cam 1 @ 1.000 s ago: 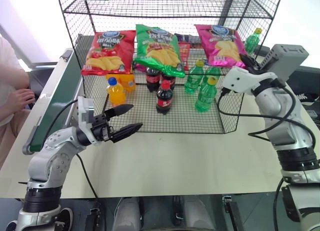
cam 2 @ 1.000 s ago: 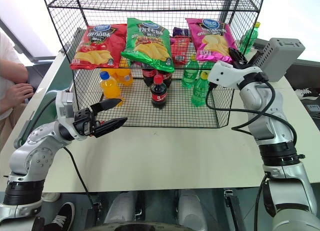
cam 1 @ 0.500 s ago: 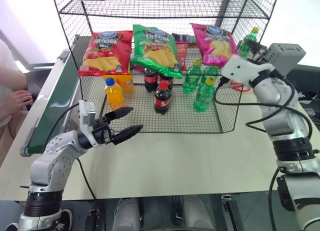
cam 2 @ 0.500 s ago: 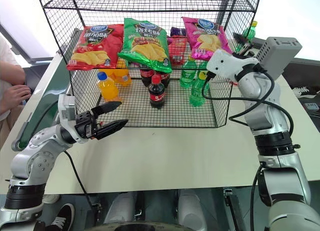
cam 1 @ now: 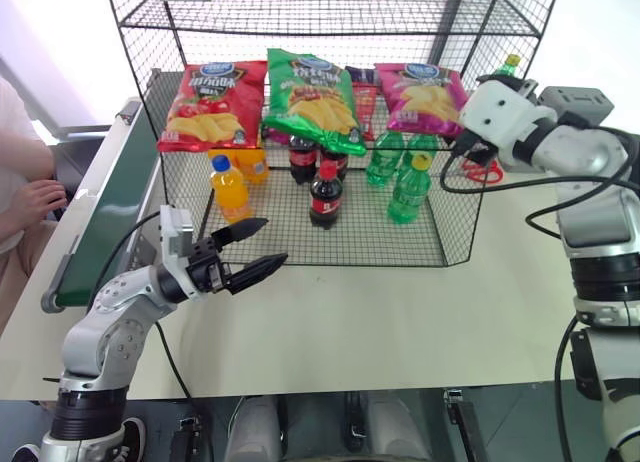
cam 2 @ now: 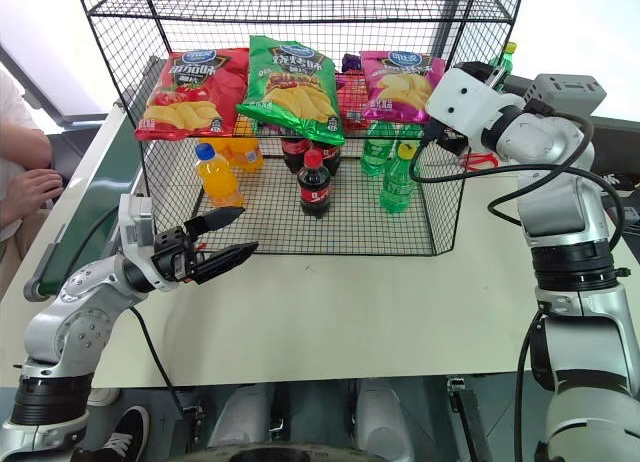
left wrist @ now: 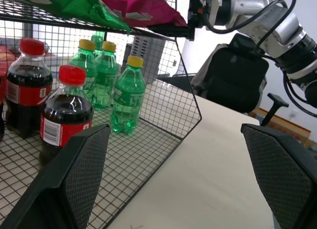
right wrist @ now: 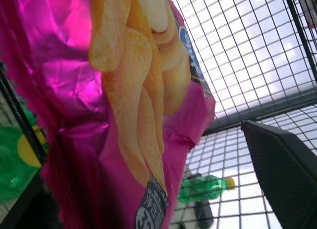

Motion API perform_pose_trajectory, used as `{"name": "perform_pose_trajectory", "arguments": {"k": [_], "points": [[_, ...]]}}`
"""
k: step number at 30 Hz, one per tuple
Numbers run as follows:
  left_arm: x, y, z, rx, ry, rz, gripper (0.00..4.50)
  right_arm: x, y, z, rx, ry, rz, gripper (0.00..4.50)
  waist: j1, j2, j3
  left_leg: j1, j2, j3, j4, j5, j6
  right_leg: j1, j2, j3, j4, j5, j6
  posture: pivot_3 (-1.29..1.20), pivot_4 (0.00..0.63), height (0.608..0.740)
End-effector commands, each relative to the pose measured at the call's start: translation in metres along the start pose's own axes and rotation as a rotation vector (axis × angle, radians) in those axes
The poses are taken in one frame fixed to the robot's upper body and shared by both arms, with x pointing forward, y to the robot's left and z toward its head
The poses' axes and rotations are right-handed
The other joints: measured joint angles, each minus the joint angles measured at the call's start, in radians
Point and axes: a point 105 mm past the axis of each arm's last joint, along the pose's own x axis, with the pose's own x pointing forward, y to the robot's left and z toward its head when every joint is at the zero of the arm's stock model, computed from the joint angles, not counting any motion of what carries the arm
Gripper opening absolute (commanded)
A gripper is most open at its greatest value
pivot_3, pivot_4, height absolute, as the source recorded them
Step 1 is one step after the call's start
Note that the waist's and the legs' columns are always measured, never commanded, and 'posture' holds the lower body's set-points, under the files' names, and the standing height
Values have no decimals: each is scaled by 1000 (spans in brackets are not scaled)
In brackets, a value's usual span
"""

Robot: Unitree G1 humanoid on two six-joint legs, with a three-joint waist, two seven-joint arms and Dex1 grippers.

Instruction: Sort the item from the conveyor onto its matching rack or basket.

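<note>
Magenta-pink chip bag (cam 1: 425,90), yellow chips print, blue round logo. Red chip bag (cam 1: 208,104) at 9 o'clock, green chip bag (cam 1: 316,98) between. Rack (cam 1: 300,12) black wire grid. Conveyor (cam 1: 112,207) dark green. Desk (cam 1: 380,322) cream. Bottles: orange (cam 1: 231,188), dark cola with red caps (cam 1: 326,195), green with yellow caps (cam 1: 408,190).

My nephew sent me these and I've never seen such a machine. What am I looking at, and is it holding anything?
It is a two-armed humanoid robot. Two pictures come from cameras in its head, looking down over its arms; the other two come from cameras on its wrists. On the table stands a black wire rack with soda bottles below and three chip bags on a shelf: red, green and a pink chip bag. A green conveyor runs along the left. The left gripper hovers open and empty. The right gripper is at the pink bag, open, so nothing is held.
</note>
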Motion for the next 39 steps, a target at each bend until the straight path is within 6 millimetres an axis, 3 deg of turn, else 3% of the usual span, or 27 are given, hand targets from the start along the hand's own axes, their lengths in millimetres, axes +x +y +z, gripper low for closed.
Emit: {"name": "perform_pose_trajectory", "arguments": {"k": [1,8,13,22,28,39], "points": [[4,-9,6,44,-14,-33,4500,-11,-16,21,74,-106,-16,4416,0,0,0,0,0,0,0,0,0,0,0,0,0,0,0,0,150,740],[4,-9,4,50,-2,-34,4500,-18,-16,29,37,-205,0,4416,1,0,0,0,0,0,0,0,0,0,0,0,0,0,0,0,150,740],[4,-11,3,55,6,-39,4500,-25,-5,33,16,-266,56,4416,1,0,0,0,0,0,0,0,0,0,0,0,0,0,0,0,150,740],[6,-12,3,49,1,-46,4500,-26,-8,41,3,-316,35,45,1,0,0,0,0,0,0,0,0,0,0,0,0,0,0,0,150,740],[7,-13,3,50,-4,-46,4500,-21,-16,40,-118,-285,-26,12,0,0,0,0,0,0,0,0,0,0,0,0,0,0,0,0,150,740],[10,-15,8,53,-26,-51,4500,-9,-1,27,-293,-251,0,12,1,0,0,0,0,0,0,0,0,0,0,0,0,0,0,0,150,740]]}}
